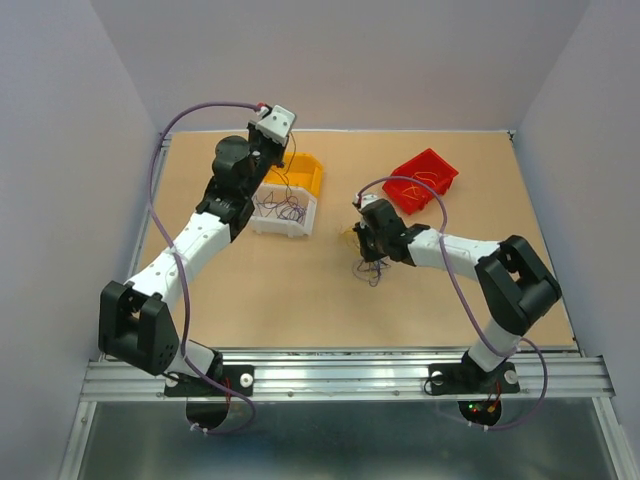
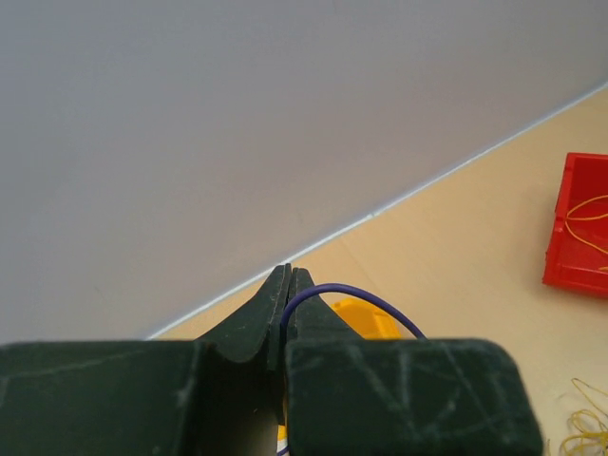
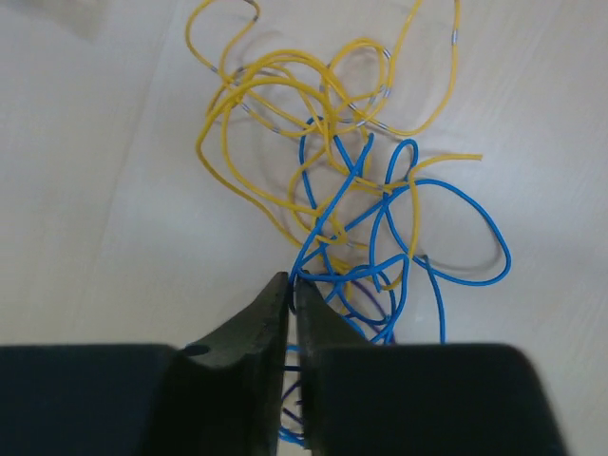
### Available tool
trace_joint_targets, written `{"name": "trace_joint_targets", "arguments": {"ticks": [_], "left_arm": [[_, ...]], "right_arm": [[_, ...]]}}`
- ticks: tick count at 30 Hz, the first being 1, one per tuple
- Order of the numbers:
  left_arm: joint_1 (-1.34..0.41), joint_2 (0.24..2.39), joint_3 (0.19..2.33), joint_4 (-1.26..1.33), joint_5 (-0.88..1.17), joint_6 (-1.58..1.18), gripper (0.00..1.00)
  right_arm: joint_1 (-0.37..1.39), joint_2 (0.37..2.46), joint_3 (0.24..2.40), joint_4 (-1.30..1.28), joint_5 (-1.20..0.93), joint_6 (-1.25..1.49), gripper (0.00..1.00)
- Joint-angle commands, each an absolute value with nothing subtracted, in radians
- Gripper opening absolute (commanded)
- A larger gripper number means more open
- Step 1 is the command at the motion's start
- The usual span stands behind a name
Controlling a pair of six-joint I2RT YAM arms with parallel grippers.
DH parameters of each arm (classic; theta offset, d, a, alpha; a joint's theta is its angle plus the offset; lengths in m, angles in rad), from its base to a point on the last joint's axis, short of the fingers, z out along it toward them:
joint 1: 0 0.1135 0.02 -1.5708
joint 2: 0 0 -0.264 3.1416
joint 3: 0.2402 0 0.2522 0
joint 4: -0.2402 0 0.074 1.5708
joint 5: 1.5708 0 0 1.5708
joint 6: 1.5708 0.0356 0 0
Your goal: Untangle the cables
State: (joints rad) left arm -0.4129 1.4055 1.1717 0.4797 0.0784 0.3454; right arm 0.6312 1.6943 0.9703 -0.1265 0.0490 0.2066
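1. Tan wooden surface [image 1: 300,310]: all the items below are carried on it.
2. Right gripper [image 3: 292,283]: lowered at mid-surface. Its black fingers are drawn together on blue strands at the clump's middle.
3. Tangled clump of thin yellow and blue wires [image 3: 351,180]: laid on the surface under the right gripper. The loops are loosely spread, with the yellow mostly beyond the blue.
4. White plastic bin [image 1: 283,222]: set left of centre, with dark thin wires [image 1: 280,208] heaped inside.
5. Yellow plastic bin [image 1: 308,176]: placed just behind the white bin.
6. Left gripper [image 2: 287,277]: held above the yellow bin. Its fingers are pressed shut on a single thin purple wire [image 2: 351,291], which arches out rightward.
7. Red plastic bin [image 1: 422,180]: set far right, well apart from the other bins. Yellow wire loops [image 2: 581,211] are seen inside.
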Motion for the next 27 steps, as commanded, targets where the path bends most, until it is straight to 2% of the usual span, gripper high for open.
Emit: {"name": "trace_joint_targets", "arguments": {"ticks": [1,2,4,5,8,15,19,23,27], "left_arm": [[-0.414,1.379,1.157,0.586,0.118,0.33,0.0],[-0.408,1.382,1.155,0.591,0.12,0.327,0.0],[-0.402,1.382,1.146,0.598,0.121,0.327,0.0],[-0.399,1.381,1.141,0.607,0.121,0.327,0.0],[-0.393,1.381,1.12,0.624,0.12,0.33,0.0],[-0.373,1.419,1.072,0.679,0.092,0.364,0.0],[-0.321,1.456,1.057,0.706,0.095,0.354,0.0],[-0.292,1.494,1.045,0.724,0.101,0.342,0.0],[-0.287,1.522,1.043,0.695,0.051,0.339,0.0]], "right_arm": [[0.695,1.589,0.985,-0.209,0.08,0.186,0.2],[0.713,1.553,0.976,-0.207,0.081,0.184,0.38],[0.721,1.523,0.965,-0.204,0.084,0.183,0.52],[0.722,1.508,0.953,-0.198,0.089,0.184,0.56],[0.724,1.479,0.936,-0.192,0.112,0.184,0.61],[0.724,1.436,0.919,-0.161,0.091,0.178,0.62],[0.724,1.416,0.899,-0.056,0.013,0.15,0.63],[0.724,1.439,0.922,-0.017,-0.025,0.158,0.47],[0.724,1.469,0.919,0.109,-0.083,0.155,0.43]]}}
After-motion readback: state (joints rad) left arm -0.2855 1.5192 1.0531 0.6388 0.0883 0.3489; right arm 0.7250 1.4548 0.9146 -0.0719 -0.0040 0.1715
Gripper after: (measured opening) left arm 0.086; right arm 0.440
